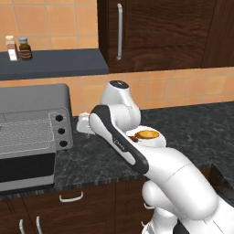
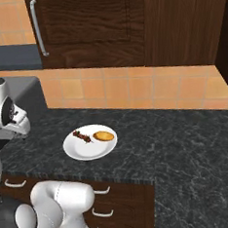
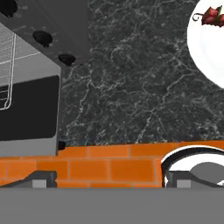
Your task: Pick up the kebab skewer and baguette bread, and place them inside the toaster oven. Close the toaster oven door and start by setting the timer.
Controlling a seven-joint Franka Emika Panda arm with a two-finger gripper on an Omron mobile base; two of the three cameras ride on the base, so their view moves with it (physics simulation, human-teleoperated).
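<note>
The grey toaster oven [image 1: 34,98] stands at the counter's left, its wire rack [image 1: 25,132] exposed and three black knobs [image 1: 61,131] down its right side. The toaster oven door [image 1: 26,170] of dark glass hangs folded down in front. A white plate [image 2: 87,148] to the right carries the kebab skewer [image 2: 81,136] and the golden baguette bread [image 2: 103,136] side by side. My gripper [image 3: 111,181] hovers between oven and plate, above the counter, open wide with nothing between its fingers. In the hand view the oven door [image 3: 28,109] lies left and the skewer [image 3: 212,16] top right.
The dark marbled counter [image 2: 177,144] stretches far to the right of the plate. An orange tiled wall backs it. Two spice jars [image 1: 18,48] stand on a dark shelf above the oven. A tall wooden cabinet with a steel handle [image 1: 119,32] hangs behind.
</note>
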